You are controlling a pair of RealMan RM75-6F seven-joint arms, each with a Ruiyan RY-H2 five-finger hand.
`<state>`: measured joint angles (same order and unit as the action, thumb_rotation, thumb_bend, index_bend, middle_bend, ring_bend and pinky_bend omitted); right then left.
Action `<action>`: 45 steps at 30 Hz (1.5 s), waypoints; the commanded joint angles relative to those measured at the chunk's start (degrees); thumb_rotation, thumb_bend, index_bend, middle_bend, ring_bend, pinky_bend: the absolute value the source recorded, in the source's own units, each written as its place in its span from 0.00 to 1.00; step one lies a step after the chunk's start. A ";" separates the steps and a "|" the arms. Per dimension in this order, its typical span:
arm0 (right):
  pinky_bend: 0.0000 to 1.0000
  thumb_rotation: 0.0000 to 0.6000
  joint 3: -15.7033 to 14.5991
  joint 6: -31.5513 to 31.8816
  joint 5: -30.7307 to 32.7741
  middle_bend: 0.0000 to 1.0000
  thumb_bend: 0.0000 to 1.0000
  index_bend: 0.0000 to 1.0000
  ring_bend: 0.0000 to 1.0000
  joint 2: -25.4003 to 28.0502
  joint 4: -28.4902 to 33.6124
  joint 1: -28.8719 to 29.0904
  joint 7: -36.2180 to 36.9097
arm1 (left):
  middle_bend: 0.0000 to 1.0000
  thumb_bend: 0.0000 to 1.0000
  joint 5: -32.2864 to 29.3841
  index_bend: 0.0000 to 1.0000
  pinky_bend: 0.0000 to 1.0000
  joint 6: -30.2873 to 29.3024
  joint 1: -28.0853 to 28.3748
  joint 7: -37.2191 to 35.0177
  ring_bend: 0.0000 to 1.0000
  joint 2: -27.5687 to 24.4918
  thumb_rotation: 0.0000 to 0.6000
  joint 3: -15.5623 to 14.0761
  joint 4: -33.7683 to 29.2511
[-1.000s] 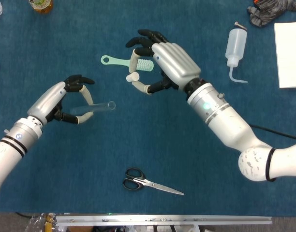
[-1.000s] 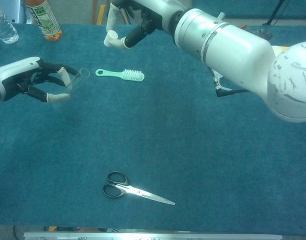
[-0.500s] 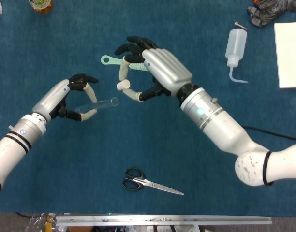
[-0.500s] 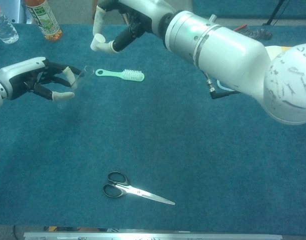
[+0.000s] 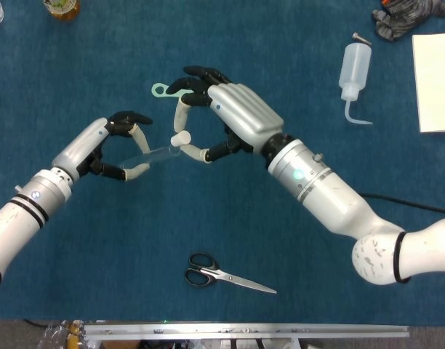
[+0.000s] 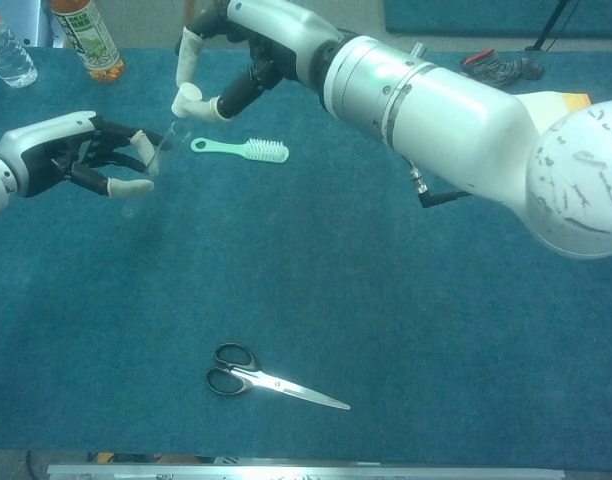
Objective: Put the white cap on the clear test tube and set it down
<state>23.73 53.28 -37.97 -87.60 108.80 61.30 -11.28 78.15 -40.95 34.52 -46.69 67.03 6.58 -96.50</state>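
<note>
Left hand: our left hand holds the clear glass-like test tube pinched between thumb and fingertips, tilted mouth-up above the blue cloth table, open mouth pointing toward the right hand.
Right hand: our right hand pinches the small white cylindrical cap between thumb and a fingertip, other fingers spread above it.
Cap vs tube: in the head view we see the cap right at the tube's mouth, touching or just beside it; we cannot tell if it has started over the rim. In the chest view the cap sits slightly above the faint tube.
Done: both parts are picked up and brought together in the air.
Left: we judge the cap is not yet seated; it needs pushing on along the tube's axis, then the capped tube goes down on the table.
Risk: we think a slight tilt between cap and mouth could make it skid off the rim.
Nearby: mint-green plastic brush behind the hands, black-handled scissors near the front edge, white squeeze bottle well apart to the right.
</note>
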 commanded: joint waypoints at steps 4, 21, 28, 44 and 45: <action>0.02 1.00 -0.50 -0.21 -0.09 0.24 0.29 0.60 0.00 0.00 0.03 0.33 0.51 | 0.17 0.34 0.14 0.60 0.16 0.19 0.25 -0.82 0.00 -0.01 1.00 -0.03 0.03; 0.02 1.00 -1.78 -0.39 0.57 0.24 0.29 0.60 0.00 -0.38 -0.75 1.35 1.14 | 0.17 0.34 0.40 0.60 0.16 0.01 0.54 -1.24 0.00 -0.17 1.00 -0.49 0.22; 0.02 1.00 -2.01 -0.40 0.79 0.24 0.29 0.60 0.00 -0.70 -1.17 1.78 1.29 | 0.17 0.34 0.22 0.60 0.16 -0.07 0.70 -1.12 0.00 -0.08 1.00 -0.47 0.10; 0.02 1.00 -2.44 -0.52 1.23 0.24 0.29 0.60 0.00 -0.39 -1.60 2.04 1.62 | 0.17 0.34 0.14 0.60 0.16 -0.11 0.87 -1.09 0.00 -0.13 1.00 -0.67 0.19; 0.02 1.00 -2.45 -0.55 1.23 0.24 0.29 0.60 0.00 -0.41 -1.67 2.04 1.68 | 0.17 0.34 0.14 0.60 0.16 -0.06 0.91 -1.06 0.00 -0.12 1.00 -0.68 0.18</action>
<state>21.28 52.74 -36.75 -88.01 107.14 63.35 -9.60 78.28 -41.01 35.43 -47.75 66.92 5.91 -96.31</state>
